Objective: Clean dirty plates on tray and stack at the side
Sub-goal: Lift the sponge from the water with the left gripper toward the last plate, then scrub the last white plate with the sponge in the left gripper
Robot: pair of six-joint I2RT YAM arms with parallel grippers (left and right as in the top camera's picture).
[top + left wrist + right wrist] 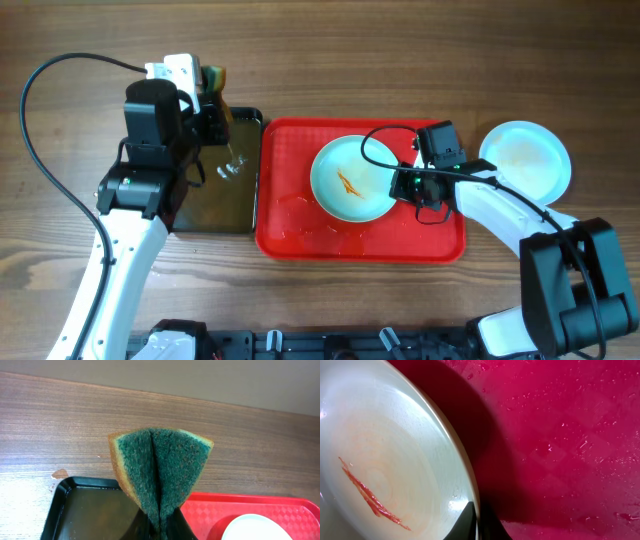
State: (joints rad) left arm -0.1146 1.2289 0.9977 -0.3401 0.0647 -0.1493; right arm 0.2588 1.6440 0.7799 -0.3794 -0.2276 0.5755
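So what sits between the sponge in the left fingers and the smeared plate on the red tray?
Overhead view: only the black tray's corner and a bare strip of the red tray lie between sponge and smeared plate.

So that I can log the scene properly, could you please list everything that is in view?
smeared plate: one, white with an orange streak, on the red tray
other plate: one, white, on the table just past the tray's right end
tray: one, red, middle of the table, wet in spots
black tray: one, black, against the red tray's left side
sponge: one, green with a yellow back, folded and held above the black tray
table: one, brown wood, under everything
left arm: one, white and black, its jaws pinched on the sponge
right arm: one, white and black, its jaws closed on the smeared plate's right rim
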